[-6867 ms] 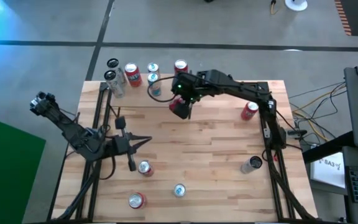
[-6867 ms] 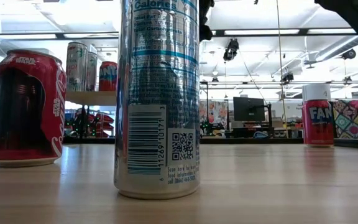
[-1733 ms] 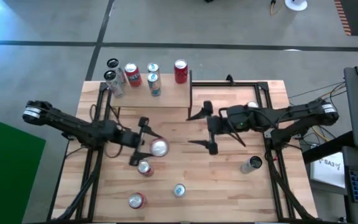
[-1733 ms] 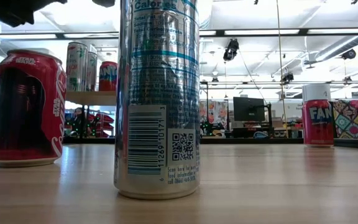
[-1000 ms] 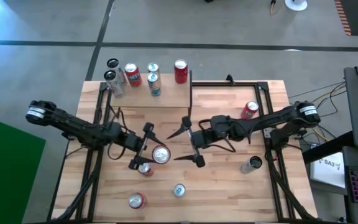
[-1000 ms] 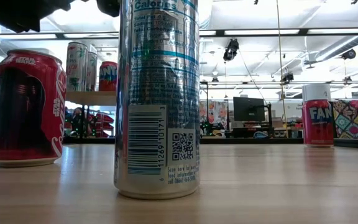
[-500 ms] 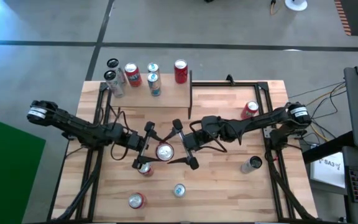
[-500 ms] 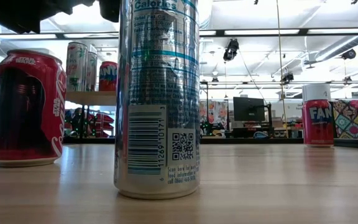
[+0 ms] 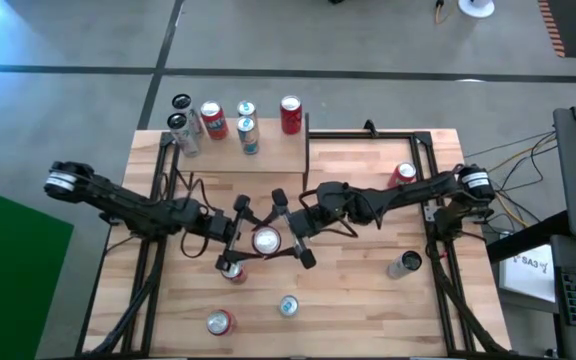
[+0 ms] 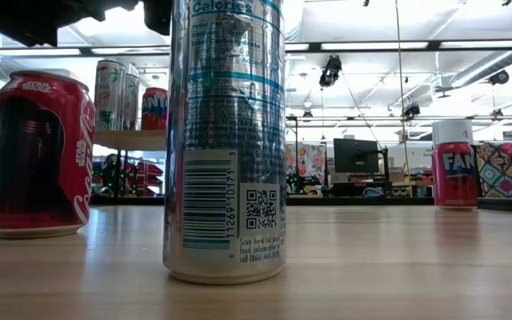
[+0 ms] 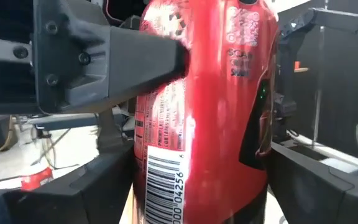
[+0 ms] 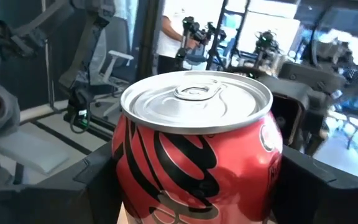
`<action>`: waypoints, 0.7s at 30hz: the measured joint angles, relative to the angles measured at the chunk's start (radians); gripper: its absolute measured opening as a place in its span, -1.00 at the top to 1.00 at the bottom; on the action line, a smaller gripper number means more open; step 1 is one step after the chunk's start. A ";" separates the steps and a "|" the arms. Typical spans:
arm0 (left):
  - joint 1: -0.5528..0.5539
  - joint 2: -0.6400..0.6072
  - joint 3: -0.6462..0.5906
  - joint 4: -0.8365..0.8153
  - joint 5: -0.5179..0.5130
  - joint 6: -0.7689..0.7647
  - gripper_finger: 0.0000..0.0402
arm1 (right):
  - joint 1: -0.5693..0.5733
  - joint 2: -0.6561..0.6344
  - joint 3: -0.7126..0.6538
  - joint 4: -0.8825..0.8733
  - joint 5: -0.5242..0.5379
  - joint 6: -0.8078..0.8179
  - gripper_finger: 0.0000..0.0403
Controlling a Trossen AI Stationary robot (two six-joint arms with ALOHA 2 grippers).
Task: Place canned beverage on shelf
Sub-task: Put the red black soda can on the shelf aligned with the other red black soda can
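Note:
A red can (image 9: 265, 241) stands upright in the air above the middle of the table, its silver top (image 12: 196, 99) up. My left gripper (image 9: 251, 238) reaches it from the table's left and my right gripper (image 9: 280, 238) from the right; both are shut on it. The shelf (image 9: 268, 152), a light wooden board on black uprights, stands at the far left and bears several upright cans, among them a red one (image 9: 290, 113). In the low view the shelf (image 10: 132, 140) shows behind the near cans. My left gripper has the red can between its two fingers (image 11: 73, 193), which lie against the lower side wall (image 11: 145, 186). It comes in level from the table's left. The can stands upright, clear of the table. My right gripper has the same can between its two fingers (image 12: 98, 186), on the side wall below the top rim (image 12: 126, 168). It comes in level from the table's right, opposite my left gripper. One of its fingers (image 11: 117, 62) lies on the can higher than my left fingers.
Loose cans stand on the table: one below my left gripper (image 9: 233, 270), two near the front edge (image 9: 288, 306) (image 9: 218, 322), a silver one (image 9: 405, 264) and a red one (image 9: 400, 175) at the right. A tall silver can (image 10: 225, 133) fills the low view.
My right gripper has gone toward the table's left, up to the red can that my left gripper holds in the air, and now has a finger on either side of it. The can has come from near the shelf to above the middle of the table.

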 joint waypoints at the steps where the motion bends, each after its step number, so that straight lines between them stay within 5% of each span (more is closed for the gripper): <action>1: 0.000 -0.011 0.000 -0.012 -0.015 0.005 -0.62 | -0.001 -0.004 0.000 -0.005 0.007 0.017 -0.43; 9: 0.001 -0.116 0.000 -0.103 -0.125 0.076 -0.78 | -0.049 -0.030 0.038 -0.105 0.034 0.117 -0.43; 21: 0.001 -0.409 0.005 -0.475 -0.454 0.133 -0.79 | -0.206 -0.066 0.056 -0.215 0.277 0.144 -0.43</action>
